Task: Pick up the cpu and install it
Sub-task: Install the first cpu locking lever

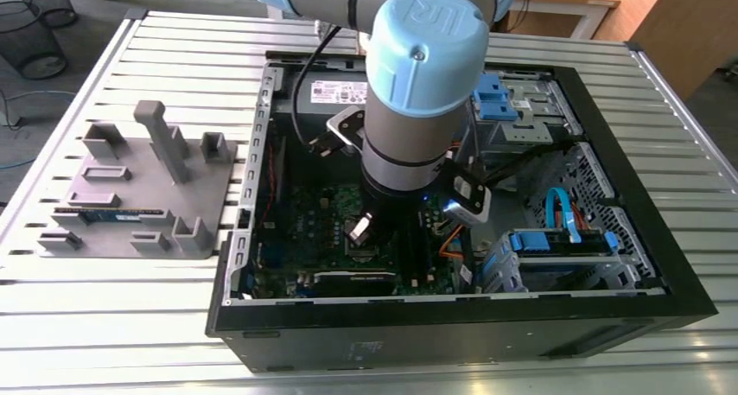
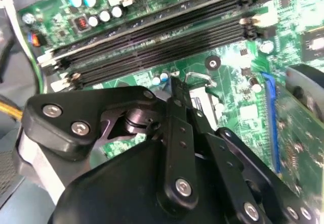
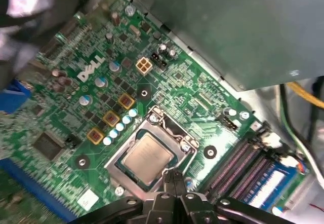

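Gripper [image 3: 174, 176] closed just beside cpu [image 3: 146, 155]; cpu lies in socket [image 3: 169, 122] on motherboard [image 3: 101, 82] inside case [image 1: 461, 326].

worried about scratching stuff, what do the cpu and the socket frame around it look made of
The cpu: its top looks like silvery-grey metal, matte, with a dull even sheen. The socket frame: probably bare pressed steel, thin, with bright glints along its edges. The look alone leaves the exact metals open.

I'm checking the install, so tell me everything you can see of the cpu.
In the first wrist view the cpu is a small flat square chip with a dull silvery-grey metal top. It lies flat in the socket frame on the green motherboard, framed on all sides. The gripper is shut, close by one edge; contact cannot be told.
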